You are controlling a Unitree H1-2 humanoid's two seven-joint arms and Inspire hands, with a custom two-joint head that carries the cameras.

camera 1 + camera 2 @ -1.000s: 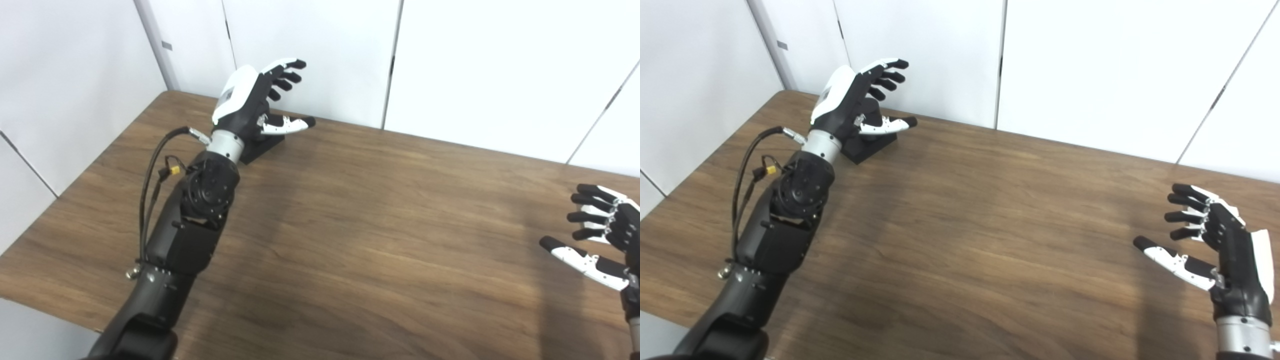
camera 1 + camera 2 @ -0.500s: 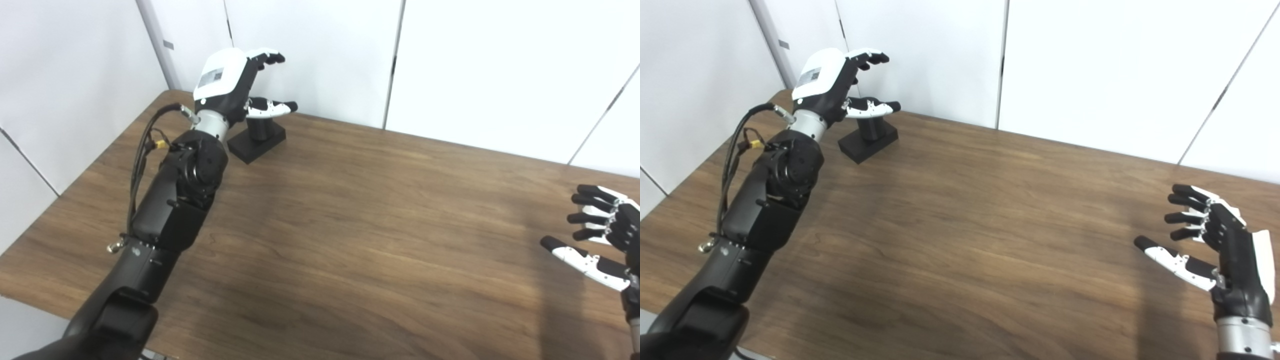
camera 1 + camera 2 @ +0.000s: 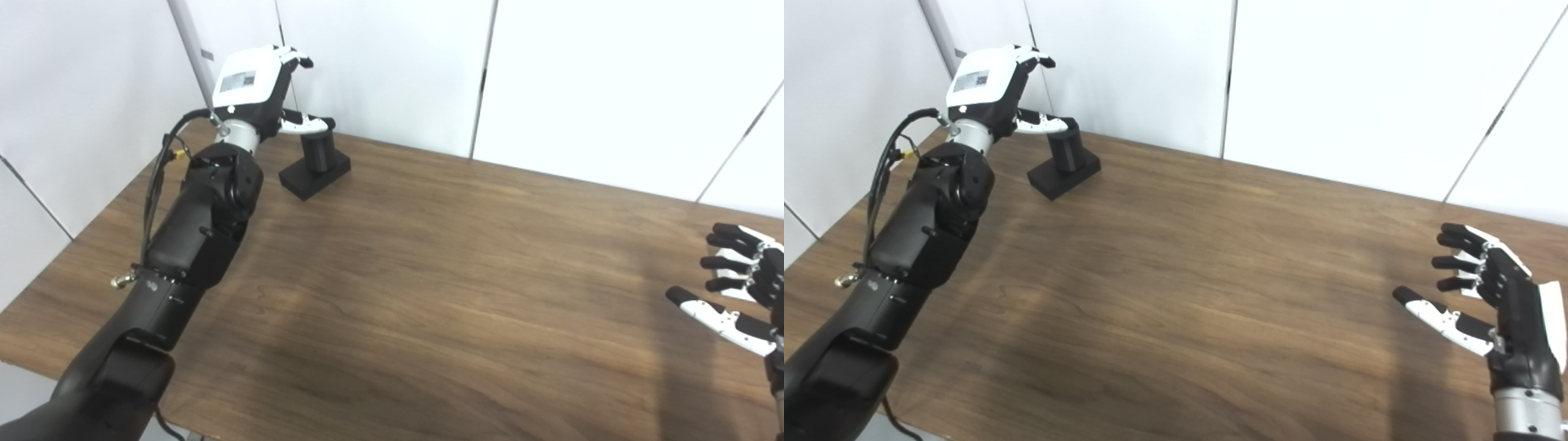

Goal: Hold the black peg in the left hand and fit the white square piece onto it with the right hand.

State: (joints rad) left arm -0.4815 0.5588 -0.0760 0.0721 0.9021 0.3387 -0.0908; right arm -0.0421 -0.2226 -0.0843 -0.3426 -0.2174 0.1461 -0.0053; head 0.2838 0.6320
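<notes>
A black peg [image 3: 318, 151] stands upright on its square black base [image 3: 315, 176] at the table's far left, near the wall. My left hand [image 3: 254, 86] hovers open just left of and above it. Its thumb [image 3: 303, 124] reaches over the peg's top, and whether it touches is unclear. The fingers curl forward and hold nothing. My right hand [image 3: 1494, 294] is open low over the right end of the table, palm facing left and empty. White patches show behind its fingers. I cannot tell whether they belong to the white square piece or to the hand.
The brown wooden table [image 3: 429, 257] is backed by white wall panels [image 3: 582, 79]. Its left edge runs diagonally beside my left arm [image 3: 196, 226]. A cable [image 3: 156, 184] loops off that forearm.
My left hand has swung up and to the left, away from in front of the peg, so most of the peg shows now. The right hand has barely shifted.
</notes>
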